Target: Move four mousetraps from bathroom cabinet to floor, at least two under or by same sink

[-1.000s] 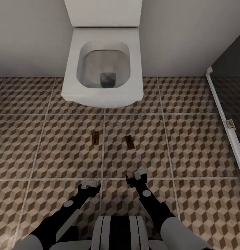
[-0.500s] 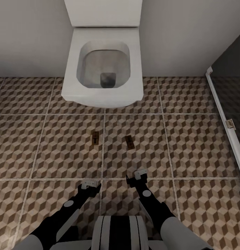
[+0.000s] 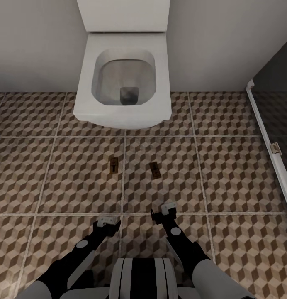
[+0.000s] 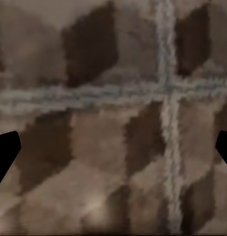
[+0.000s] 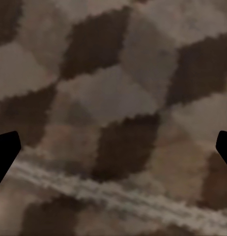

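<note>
Two mousetraps lie flat on the cube-patterned bathroom floor (image 3: 226, 174) in front of the toilet: one mousetrap (image 3: 113, 165) at the left, another mousetrap (image 3: 155, 170) slightly right and turned at an angle. My left gripper (image 3: 108, 222) hangs low over the tiles, nearer me than the left trap, and is open with nothing between its fingers. The right gripper (image 3: 165, 211) is also open and empty, just short of the right trap. In both wrist views the dark fingertips (image 4: 5, 155) (image 5: 5, 152) stand wide apart over bare tile. The cabinet and sink are out of view.
A square white toilet (image 3: 123, 79) stands against the pale grey wall straight ahead. A white-framed dark panel (image 3: 270, 137) runs along the right side. Open tiled floor lies to the left and right of the traps.
</note>
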You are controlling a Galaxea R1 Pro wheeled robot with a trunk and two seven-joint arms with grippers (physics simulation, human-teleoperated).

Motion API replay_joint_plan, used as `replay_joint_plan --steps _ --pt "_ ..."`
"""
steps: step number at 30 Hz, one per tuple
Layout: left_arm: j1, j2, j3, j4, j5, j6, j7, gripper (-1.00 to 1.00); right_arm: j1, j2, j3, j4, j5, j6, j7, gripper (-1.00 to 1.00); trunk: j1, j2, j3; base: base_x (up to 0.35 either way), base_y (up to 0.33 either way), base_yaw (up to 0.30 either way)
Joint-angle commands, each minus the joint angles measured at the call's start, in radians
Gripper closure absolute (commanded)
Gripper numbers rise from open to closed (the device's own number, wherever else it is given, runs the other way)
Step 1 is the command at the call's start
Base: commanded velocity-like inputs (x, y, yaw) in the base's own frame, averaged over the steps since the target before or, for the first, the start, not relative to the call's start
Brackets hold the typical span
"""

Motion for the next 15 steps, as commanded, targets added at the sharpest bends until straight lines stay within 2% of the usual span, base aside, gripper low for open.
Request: replay_joint_plan --steps 1,15 --pt "-0.001 0.002 -0.007 0.003 0.01 -0.002 0.009 -1.0 -0.001 -0.001 0.003 0.001 0.011 0.0 -0.008 -1.0 0.0 0.0 0.0 0.0 0.0 0.0" --pt "-0.001 0.001 -0.007 0.01 0.013 -0.06 0.011 -1.0 -0.001 -0.002 0.003 0.001 0.011 0.0 -0.008 -1.0 0.0 0.0 0.0 0.0 0.0 0.0"
